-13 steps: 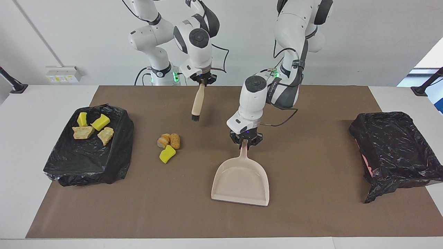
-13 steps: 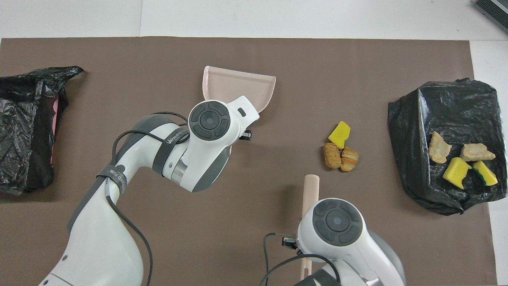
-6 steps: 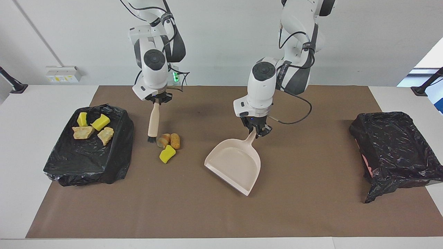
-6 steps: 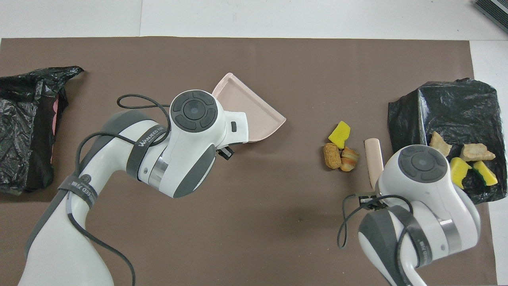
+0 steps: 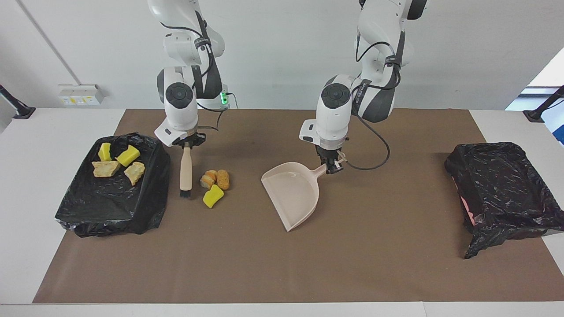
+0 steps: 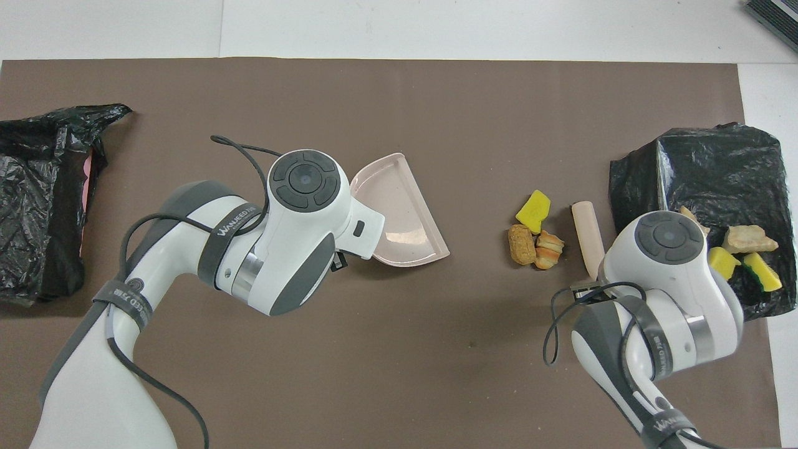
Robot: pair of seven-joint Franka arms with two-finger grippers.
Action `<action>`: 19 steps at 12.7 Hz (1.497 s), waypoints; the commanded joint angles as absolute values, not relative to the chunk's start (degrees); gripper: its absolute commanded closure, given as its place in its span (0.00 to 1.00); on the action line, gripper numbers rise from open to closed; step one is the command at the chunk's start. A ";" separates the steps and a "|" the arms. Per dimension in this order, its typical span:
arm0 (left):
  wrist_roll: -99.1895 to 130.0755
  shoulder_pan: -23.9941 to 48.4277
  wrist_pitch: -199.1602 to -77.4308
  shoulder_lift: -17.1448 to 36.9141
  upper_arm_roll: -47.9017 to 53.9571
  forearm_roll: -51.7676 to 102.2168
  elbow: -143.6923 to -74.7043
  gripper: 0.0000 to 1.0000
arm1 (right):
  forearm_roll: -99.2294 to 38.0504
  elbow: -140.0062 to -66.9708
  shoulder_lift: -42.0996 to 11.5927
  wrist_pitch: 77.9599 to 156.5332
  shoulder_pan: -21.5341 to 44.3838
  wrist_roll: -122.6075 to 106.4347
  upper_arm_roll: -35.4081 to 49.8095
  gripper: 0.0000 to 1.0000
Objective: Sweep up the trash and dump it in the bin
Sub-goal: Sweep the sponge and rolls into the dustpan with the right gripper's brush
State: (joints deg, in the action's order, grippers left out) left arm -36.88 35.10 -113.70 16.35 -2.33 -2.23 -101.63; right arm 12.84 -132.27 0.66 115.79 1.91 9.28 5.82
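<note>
Bin holding four trash chunks, dustpan empty, second bin

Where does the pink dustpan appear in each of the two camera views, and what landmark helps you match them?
Facing view: the dustpan lies near the picture's middle, its handle in the left gripper.
Overhead view: the dustpan sits just left of centre, partly under the left arm.
Shared landmark: the loose trash pile on the brown mat, toward the right arm's end.
</note>
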 commanded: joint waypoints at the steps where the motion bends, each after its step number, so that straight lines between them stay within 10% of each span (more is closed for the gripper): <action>1: -39.02 35.51 -115.22 12.66 -2.29 -3.69 -107.13 1.00 | 12.23 -131.75 -1.05 117.16 2.10 9.14 6.42 1.00; 19: -41.73 37.97 -127.26 8.09 -1.93 -9.67 -119.44 1.00 | -33.75 -125.69 -5.81 123.06 24.35 15.98 6.42 1.00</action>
